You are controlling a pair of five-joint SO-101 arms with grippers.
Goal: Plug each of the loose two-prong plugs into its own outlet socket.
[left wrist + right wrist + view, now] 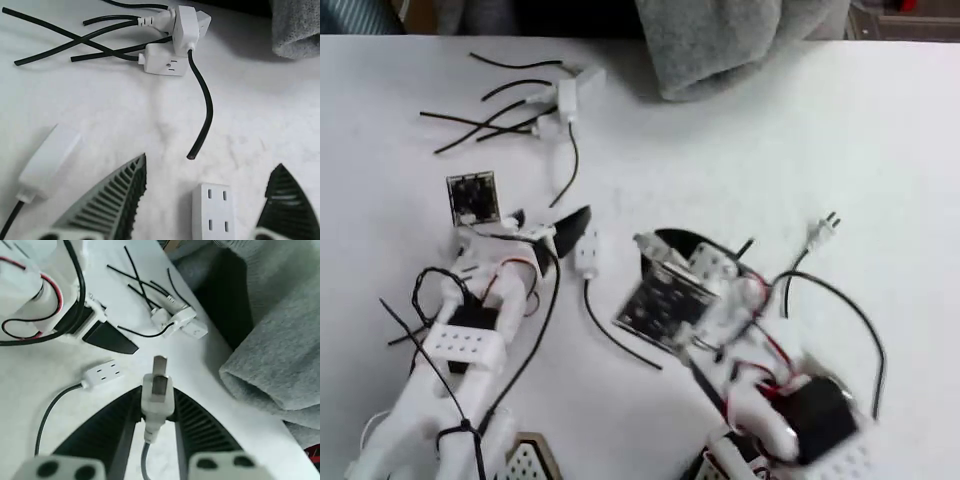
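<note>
My right gripper [157,396] is shut on a white two-prong plug [157,390], its prongs pointing away over the table; in the high view this gripper [655,248] sits mid-table. A white outlet socket [102,372] on a black cord lies just beyond it, also seen as the outlet socket [587,250]. My left gripper [211,162] stands open, the outlet socket [212,215] lying between its fingers [115,200]. Another loose plug [825,228] rests at the right with prongs up-right. A cluster of plugs and outlets [560,100] lies at the back left, and includes one free outlet [165,65].
A grey cloth [720,40] hangs over the table's back edge. Black cords [480,120] spread out from the cluster. A white block on a cord [47,160] lies beside my left gripper. A short cord end [202,120] lies ahead of it.
</note>
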